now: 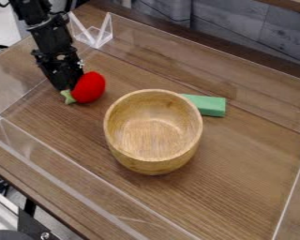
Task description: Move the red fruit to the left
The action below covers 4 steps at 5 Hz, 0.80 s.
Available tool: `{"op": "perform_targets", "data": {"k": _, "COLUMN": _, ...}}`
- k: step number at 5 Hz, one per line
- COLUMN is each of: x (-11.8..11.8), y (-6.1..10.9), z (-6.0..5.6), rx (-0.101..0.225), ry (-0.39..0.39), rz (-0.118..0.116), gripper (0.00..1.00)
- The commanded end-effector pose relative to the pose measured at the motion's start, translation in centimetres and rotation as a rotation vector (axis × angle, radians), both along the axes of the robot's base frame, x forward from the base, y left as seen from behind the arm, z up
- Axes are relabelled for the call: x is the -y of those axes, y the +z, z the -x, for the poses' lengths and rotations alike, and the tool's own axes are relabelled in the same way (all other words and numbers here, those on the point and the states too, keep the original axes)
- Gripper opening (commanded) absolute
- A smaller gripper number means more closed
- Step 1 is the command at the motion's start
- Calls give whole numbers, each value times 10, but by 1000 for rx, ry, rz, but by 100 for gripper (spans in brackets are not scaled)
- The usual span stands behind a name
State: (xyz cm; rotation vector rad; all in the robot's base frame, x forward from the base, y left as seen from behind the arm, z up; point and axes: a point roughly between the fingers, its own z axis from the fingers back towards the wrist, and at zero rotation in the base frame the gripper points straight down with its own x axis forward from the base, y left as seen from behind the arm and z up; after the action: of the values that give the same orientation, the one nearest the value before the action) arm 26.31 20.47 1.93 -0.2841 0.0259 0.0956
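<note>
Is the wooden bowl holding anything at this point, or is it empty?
Empty. The wooden bowl shows only bare wood inside; the red fruit lies outside it on the table.

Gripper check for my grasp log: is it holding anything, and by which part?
Nothing is held: the gripper has open jaws beside the small round red fruit on the table.

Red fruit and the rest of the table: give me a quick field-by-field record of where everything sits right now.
red fruit: on the wooden table, far-left area, green leafy bit at its lower left
gripper: pointing down, just left of the red fruit, jaws look open, not gripping it
wooden bowl: upright, empty, mid-table, right of and nearer than the fruit
green block: flat, just behind the bowl's right rim; contact unclear
table: wood grain, clear plastic walls around it
</note>
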Motion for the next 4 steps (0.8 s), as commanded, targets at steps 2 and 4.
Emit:
{"op": "perform_targets", "data": {"k": 2, "x": -21, "y": 1, "z": 9, "rx": -16, "ry": 72, "rz": -11, "gripper": 100}}
{"op": "perform_targets", "data": {"k": 4, "x": -25, "y": 16, "z": 21, "rx": -13, "ry": 82, "rz": -41, "gripper": 100}}
